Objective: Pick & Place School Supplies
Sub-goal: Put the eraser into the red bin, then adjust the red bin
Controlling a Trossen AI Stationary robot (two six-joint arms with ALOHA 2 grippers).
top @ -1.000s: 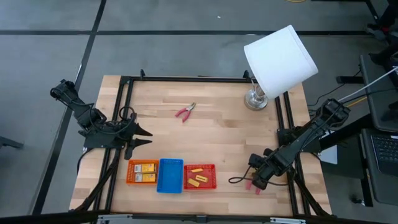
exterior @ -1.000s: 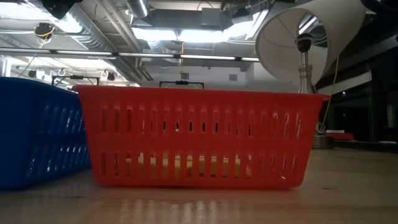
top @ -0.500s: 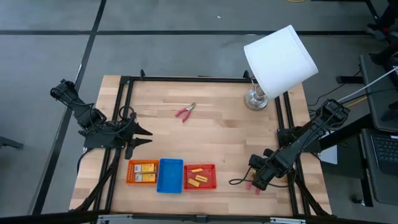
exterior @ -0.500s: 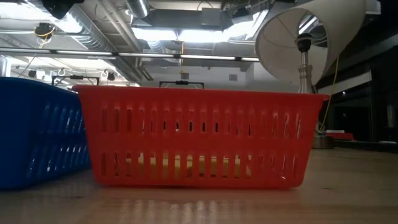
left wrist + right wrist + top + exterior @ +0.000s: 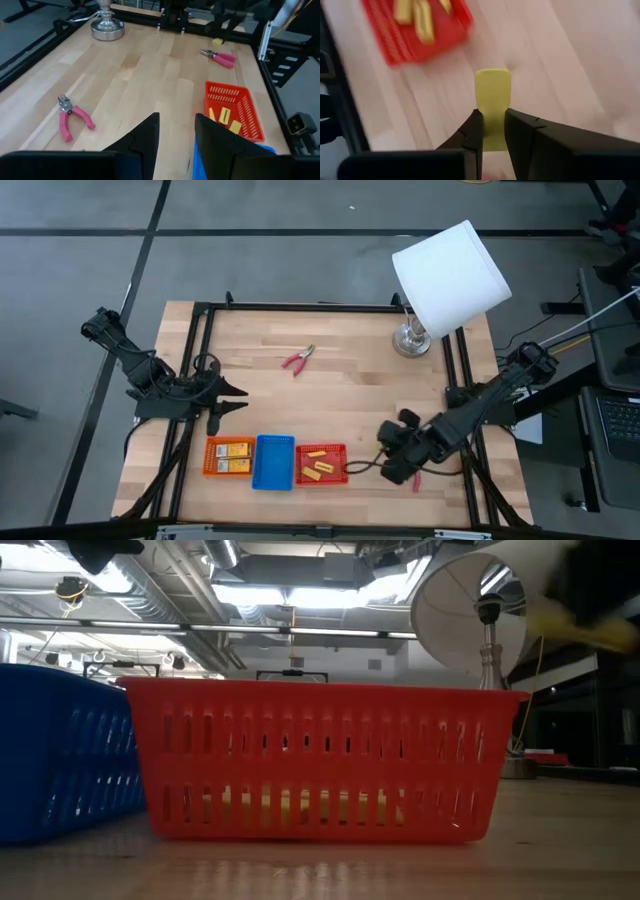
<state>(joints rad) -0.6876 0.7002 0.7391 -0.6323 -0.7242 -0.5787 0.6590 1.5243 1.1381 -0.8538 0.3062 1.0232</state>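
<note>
Right gripper (image 5: 492, 131) over wooden table (image 5: 350, 380)

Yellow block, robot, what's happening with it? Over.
Right gripper shut on yellow block, off the table, beside the red tray. Left gripper open, waiting at the table's left edge. Nothing between block and tray.

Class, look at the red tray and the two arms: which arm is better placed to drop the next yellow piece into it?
The right. Its gripper already holds a yellow block just beside the red tray. The left gripper is open and empty, farther off.
</note>
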